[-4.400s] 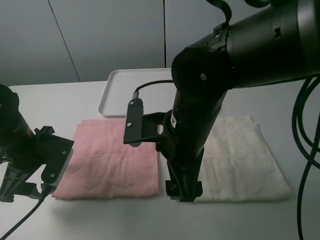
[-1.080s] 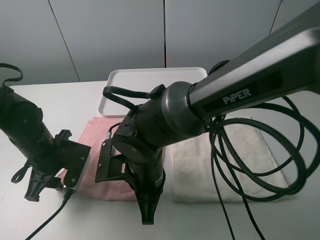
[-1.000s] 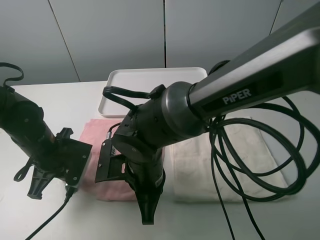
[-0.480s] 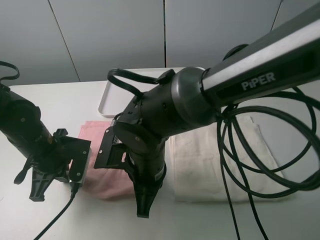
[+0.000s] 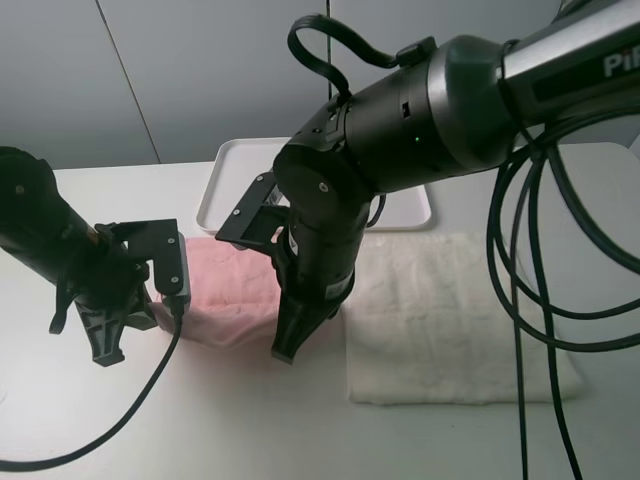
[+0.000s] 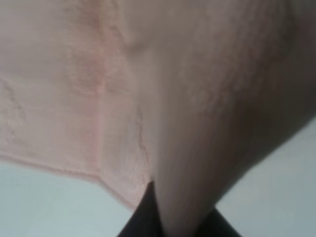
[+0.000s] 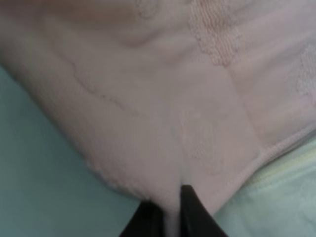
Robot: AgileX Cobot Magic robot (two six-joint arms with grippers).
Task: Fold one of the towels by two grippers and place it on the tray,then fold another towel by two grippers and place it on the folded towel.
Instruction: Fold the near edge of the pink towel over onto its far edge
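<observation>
Now, both grippers are clamped on the pink towel (image 5: 225,292). In the left wrist view the left gripper (image 6: 173,224) has its black tips pinched tight on a ridge of pink cloth, and the right gripper (image 7: 167,217) bites a corner the same way.

From the high camera the towel sits centre-left of the frame, bunched and lifted between the two arms, just below the tray (image 5: 228,180) at upper centre. The cream-white towel (image 5: 450,310) lies flat at centre-right, right beside the pink one and not touched by either arm.

This looks like the first fold in progress: near edge up, far edge on the table. To do it well, I'd say both grippers should travel toward the tray side together, at the same height, so the held edge stays straight and doesn't sag in the middle. Carry it just past halfway, lower it onto the far edge, corners matched, and let go only once the cloth rests. Pull unevenly and the fold goes skewed.
</observation>
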